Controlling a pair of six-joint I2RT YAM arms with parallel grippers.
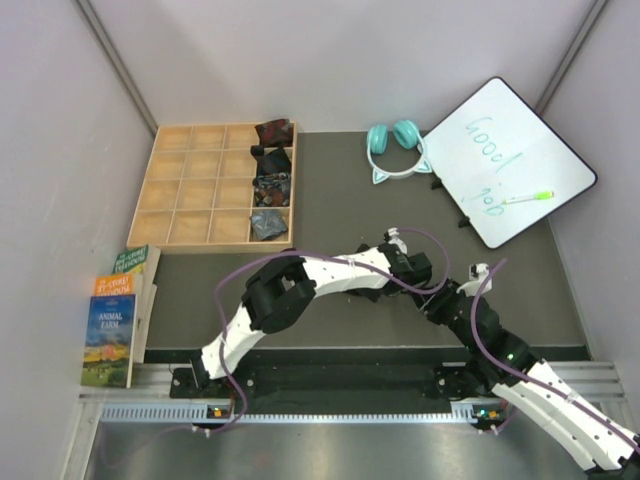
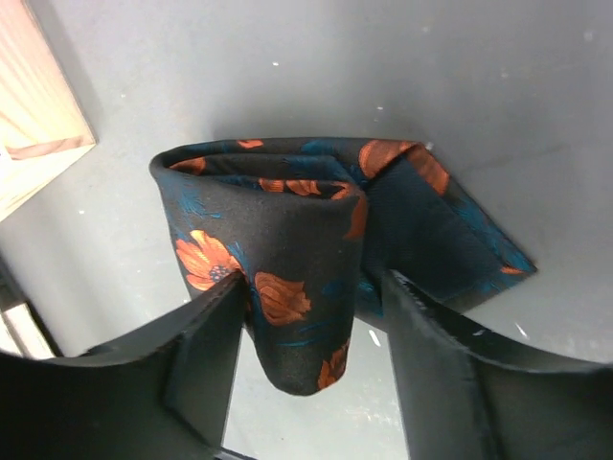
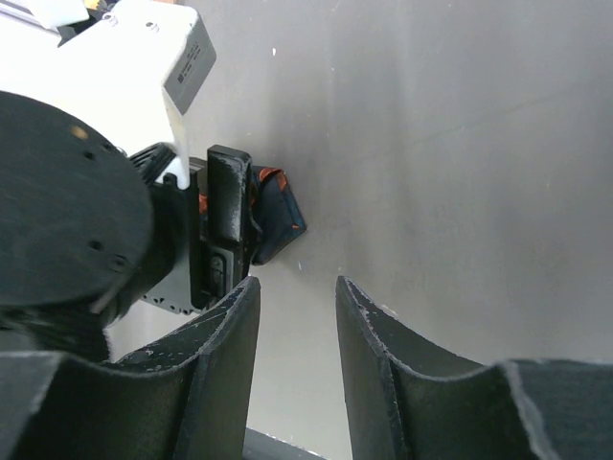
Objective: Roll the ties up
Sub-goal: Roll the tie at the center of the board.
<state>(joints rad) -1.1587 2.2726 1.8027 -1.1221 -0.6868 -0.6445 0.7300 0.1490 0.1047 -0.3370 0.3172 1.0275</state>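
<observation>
Clerk: Item one, floral tie (image 2: 287, 240): black cloth, orange blooms, touches of blue. Where do we log it?

Checker: We log it on the grey table (image 2: 383, 57), folded into a loose roll, with one pointed end lying flat to the side. The left gripper (image 2: 311, 287) has its jaws open around the roll's near lobe.

Clerk: Item two, right gripper (image 3: 295, 287)?

Checker: Jaws a narrow gap apart, nothing between them, over bare table just beside the left gripper. From its own camera we see only a corner of the floral tie, tucked past a left finger (image 3: 228, 216).

Clerk: Item three, wooden tray (image 1: 200, 185)?

Checker: Gridded, at the far left of the table. In its right-hand column we count four, far to near: dark red roll (image 1: 274, 132), black roll (image 1: 272, 160), patterned roll (image 1: 271, 188), grey-blue roll (image 1: 267, 223), one to a compartment.

Clerk: Sundries?

Checker: Teal headphones (image 1: 407, 133) with cat ears at the far edge. Whiteboard (image 1: 550, 160) at the far right, set askew, reading "Good job", with a green marker (image 1: 528, 197) lying on it. Books (image 1: 115, 325), overlapping, beside the table's near left edge. We can read "Animal Farm" on the front cover.
</observation>
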